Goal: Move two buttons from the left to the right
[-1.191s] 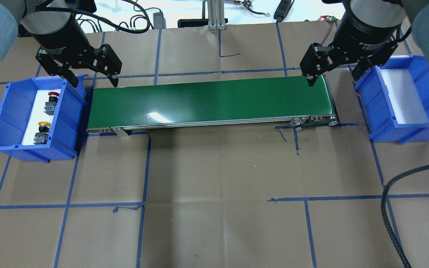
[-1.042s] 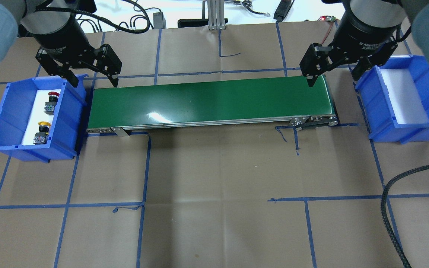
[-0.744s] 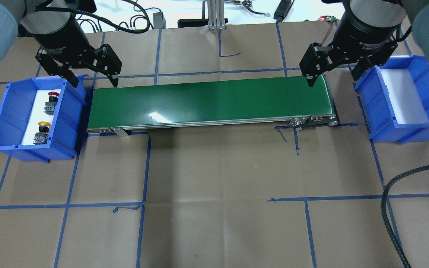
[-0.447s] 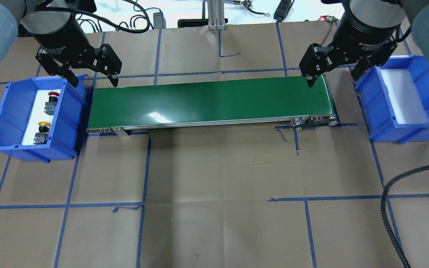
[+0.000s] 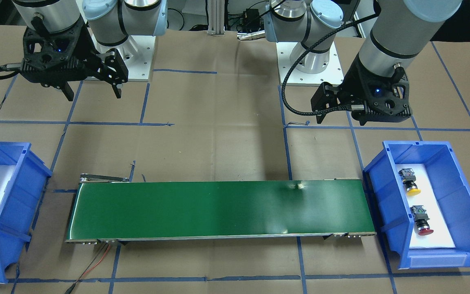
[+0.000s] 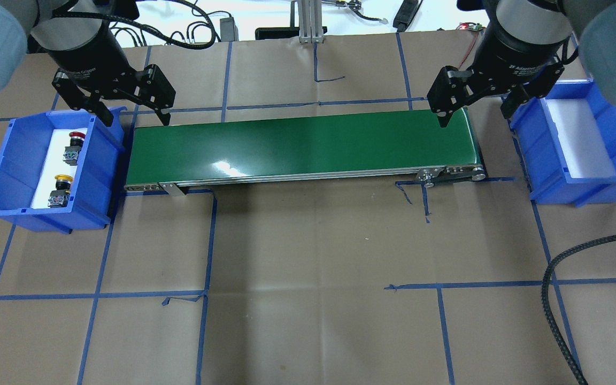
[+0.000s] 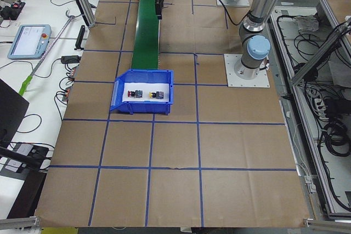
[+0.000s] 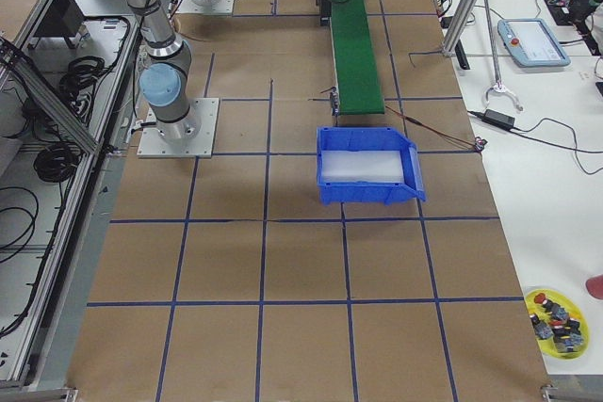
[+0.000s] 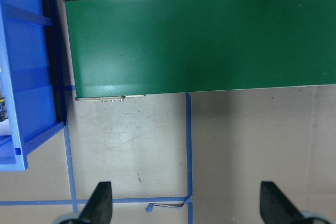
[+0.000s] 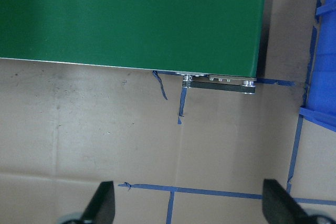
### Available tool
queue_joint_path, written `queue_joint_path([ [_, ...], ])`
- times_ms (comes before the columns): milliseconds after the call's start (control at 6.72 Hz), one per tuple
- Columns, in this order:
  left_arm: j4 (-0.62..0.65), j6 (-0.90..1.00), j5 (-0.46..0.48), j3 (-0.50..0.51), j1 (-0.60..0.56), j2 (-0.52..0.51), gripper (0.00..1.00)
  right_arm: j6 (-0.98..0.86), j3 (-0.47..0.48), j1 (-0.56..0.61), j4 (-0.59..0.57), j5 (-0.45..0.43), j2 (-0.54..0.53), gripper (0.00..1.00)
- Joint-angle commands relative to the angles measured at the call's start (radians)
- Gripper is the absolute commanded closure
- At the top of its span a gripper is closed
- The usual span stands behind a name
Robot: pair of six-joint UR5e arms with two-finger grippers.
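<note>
The red-capped button (image 6: 74, 140) and the yellow-capped button (image 6: 60, 187) lie on white padding in the blue left bin (image 6: 98, 176); they also show in the front-facing view as red (image 5: 421, 222) and yellow (image 5: 409, 181). My left gripper (image 6: 137, 118) is open and empty, hovering above the left end of the green conveyor belt (image 6: 302, 147), beside the bin's far corner. My right gripper (image 6: 474, 116) is open and empty above the belt's right end, next to the blue right bin (image 6: 532, 155), which holds only white padding.
A black braided cable (image 6: 554, 299) curls over the table at the front right. Blue tape lines grid the brown table. The belt (image 9: 210, 40) fills the top of the left wrist view, the belt's right end (image 10: 131, 19) that of the right wrist view.
My right gripper has barely moved, and its cable has shifted only slightly. The left gripper and both buttons have not moved.
</note>
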Motion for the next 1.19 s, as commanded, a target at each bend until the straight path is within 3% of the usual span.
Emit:
queue_joint_path([
  [0,0.002,0.043,-0.001,-0.001,0.013,-0.001,0.00,0.003,-0.003,0.000,-0.007,0.008,-0.007,0.00],
  [149,0.002,0.101,0.000,0.001,0.043,0.004,0.00,0.002,0.002,0.000,-0.019,0.007,0.002,0.00],
  [744,0.011,0.414,-0.003,0.007,0.397,-0.022,0.00,-0.004,-0.003,0.001,-0.019,0.007,0.002,0.00],
  [1042,0.047,0.480,-0.001,-0.002,0.514,-0.050,0.00,-0.003,-0.009,0.000,-0.021,0.007,0.005,0.00],
])
